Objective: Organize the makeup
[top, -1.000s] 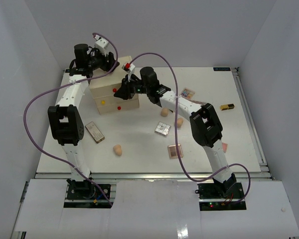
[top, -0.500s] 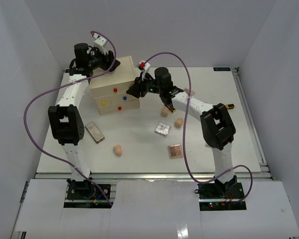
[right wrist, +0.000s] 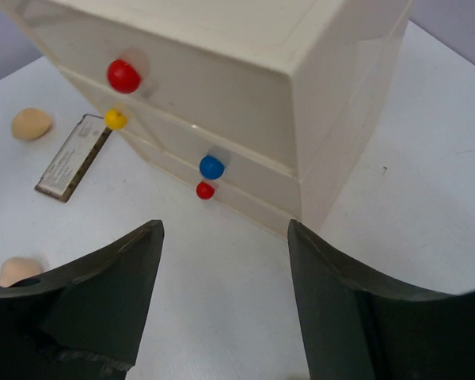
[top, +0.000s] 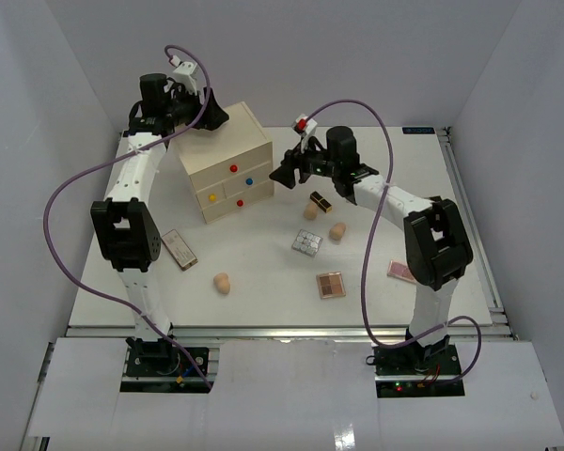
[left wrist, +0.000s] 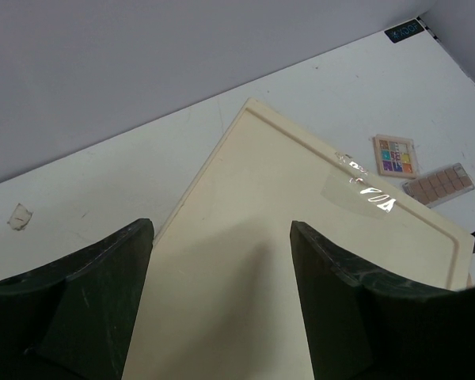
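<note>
White table [top: 263,268] carries chest [top: 230,174], palettes [top: 331,284], sponges [top: 223,283], lipstick [top: 321,201].

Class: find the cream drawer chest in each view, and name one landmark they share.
Top external: drawer chest upper left of centre, angled.
Left wrist: drawer chest's plain top fills the middle.
Right wrist: drawer chest's knobbed front fills the upper half.
Shared landmark: the white table.
</note>
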You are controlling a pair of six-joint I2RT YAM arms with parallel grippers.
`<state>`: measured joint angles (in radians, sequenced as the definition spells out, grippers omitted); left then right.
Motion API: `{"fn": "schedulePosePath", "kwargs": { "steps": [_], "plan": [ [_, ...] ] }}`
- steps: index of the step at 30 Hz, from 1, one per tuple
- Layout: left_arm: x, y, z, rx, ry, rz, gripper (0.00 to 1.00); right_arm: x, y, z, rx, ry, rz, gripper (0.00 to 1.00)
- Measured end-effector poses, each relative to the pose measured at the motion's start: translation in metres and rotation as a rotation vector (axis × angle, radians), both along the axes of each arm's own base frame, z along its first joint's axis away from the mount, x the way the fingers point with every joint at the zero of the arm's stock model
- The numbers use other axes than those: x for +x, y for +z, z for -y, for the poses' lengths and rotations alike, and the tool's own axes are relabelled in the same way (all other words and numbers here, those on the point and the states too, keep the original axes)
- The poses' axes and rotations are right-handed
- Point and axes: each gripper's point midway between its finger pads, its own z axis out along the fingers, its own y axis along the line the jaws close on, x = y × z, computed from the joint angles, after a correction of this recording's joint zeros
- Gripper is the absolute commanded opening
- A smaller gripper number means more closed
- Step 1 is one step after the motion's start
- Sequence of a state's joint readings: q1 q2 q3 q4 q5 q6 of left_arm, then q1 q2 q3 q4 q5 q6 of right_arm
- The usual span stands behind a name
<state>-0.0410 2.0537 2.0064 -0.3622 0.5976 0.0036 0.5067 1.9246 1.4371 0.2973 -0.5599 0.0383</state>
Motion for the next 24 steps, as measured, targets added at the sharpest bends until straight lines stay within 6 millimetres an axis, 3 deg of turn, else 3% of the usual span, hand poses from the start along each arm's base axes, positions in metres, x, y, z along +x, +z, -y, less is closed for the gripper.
{"fn": "schedulePosePath", "kwargs": {
  "steps": [4,9,12,19,24],
  "plan": [
    [0.001,-0.001,-0.002,0.002,0.011,-0.003,0.81,-0.026,0.023,0.019,0.019,0.094,0.052,0.72],
    [0.001,0.002,-0.003,-0.001,0.015,0.001,0.81,-0.066,0.053,0.025,0.063,0.223,0.12,0.72],
    [0.0,0.007,-0.003,-0.013,0.021,-0.011,0.82,-0.087,0.049,0.026,0.071,0.283,0.103,0.73],
    [0.0,0.026,-0.017,0.001,0.078,0.012,0.83,-0.109,0.031,0.028,0.057,0.362,0.028,0.74],
    [0.003,0.019,-0.034,0.059,0.123,0.02,0.82,-0.124,0.023,0.035,0.029,0.383,0.007,0.74]
  ]
}}
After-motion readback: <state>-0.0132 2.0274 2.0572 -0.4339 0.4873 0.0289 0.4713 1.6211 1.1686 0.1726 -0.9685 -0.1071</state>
